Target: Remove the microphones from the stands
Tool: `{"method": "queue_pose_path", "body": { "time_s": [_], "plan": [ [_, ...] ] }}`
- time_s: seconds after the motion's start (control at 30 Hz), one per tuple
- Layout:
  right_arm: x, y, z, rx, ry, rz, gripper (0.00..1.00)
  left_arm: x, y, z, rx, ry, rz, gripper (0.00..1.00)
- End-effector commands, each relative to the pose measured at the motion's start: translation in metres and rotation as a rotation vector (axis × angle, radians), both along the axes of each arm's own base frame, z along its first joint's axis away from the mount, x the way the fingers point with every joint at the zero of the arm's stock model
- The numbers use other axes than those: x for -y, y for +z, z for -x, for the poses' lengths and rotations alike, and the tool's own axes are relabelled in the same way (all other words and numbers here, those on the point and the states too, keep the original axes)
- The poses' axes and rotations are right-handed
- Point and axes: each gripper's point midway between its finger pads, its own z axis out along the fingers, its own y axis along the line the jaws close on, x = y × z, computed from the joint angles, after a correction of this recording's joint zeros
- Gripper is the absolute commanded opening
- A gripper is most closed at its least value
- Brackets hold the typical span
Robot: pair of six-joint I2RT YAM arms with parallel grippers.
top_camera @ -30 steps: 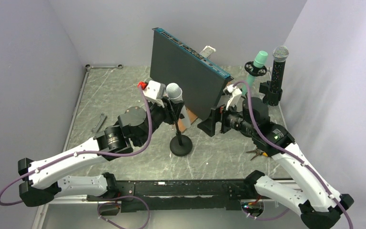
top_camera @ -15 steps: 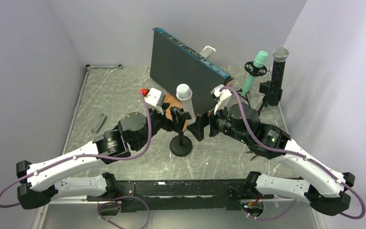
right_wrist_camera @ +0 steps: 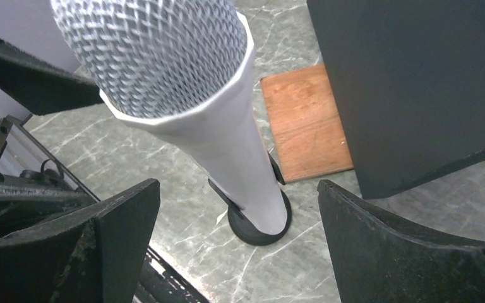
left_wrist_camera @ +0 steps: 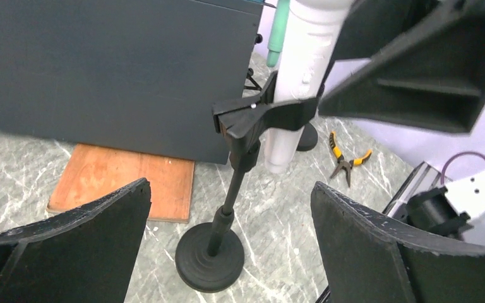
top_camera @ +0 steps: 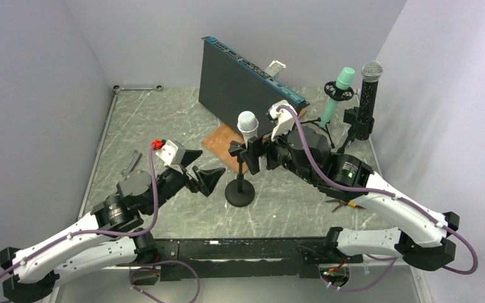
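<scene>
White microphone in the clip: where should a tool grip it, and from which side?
Grip the smooth barrel between mesh head and clip, coming from the right, where the open right tool straddles it. The microphone stands nearly upright, its lower part held by the clip, so lift upward.

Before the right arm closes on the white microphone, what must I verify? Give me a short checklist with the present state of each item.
1. Right tool open: ok.
2. Microphone between its fingers: ok, one on each side, no contact.
3. Microphone seated in the clip: ok, not yet removed.
4. Left tool apart from the stand: ok, open and empty.
5. Stand held down for the pull: not ok, nothing holds it.
6. Room beside the dark panel: cannot tell.
</scene>
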Motion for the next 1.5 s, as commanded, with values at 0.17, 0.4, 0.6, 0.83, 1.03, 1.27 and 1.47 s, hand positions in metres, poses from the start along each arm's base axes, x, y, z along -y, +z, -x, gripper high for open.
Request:
{"method": "queue_pose_path", "body": {
  "time_s": [0.17, 0.4, 0.6, 0.83, 1.03, 1.27, 1.47],
  "plan": [
    [-0.010, 0.039, -0.012, 0.092, -0.021, -0.025, 0.89, 0.000, -0.009, 0.000, 0.128, -0.171, -0.046, 0.99],
    [-0.016, 0.044, -0.014, 0.106, -0.014, -0.024, 0.83, 0.013, 0.003, -0.016, 0.221, -0.323, 0.021, 0.99],
    [-0.022, 0.044, -0.016, 0.104, 0.000, -0.017, 0.80, 0.024, 0.006, -0.021, 0.344, -0.488, 0.034, 0.99],
    [-0.026, 0.042, -0.016, 0.104, 0.011, -0.019, 0.78, 0.040, 0.013, -0.027, 0.414, -0.596, 0.005, 0.99],
    [-0.030, 0.041, -0.016, 0.104, 0.022, -0.027, 0.75, 0.055, 0.009, -0.031, 0.392, -0.692, 0.041, 0.98],
    [-0.030, 0.039, -0.015, 0.099, 0.023, -0.024, 0.73, 0.065, 0.006, -0.034, 0.367, -0.747, 0.059, 0.86],
    [-0.031, 0.036, -0.015, 0.099, 0.025, -0.019, 0.71, 0.069, 0.002, -0.034, 0.353, -0.739, 0.056, 0.63]
  ]
}}
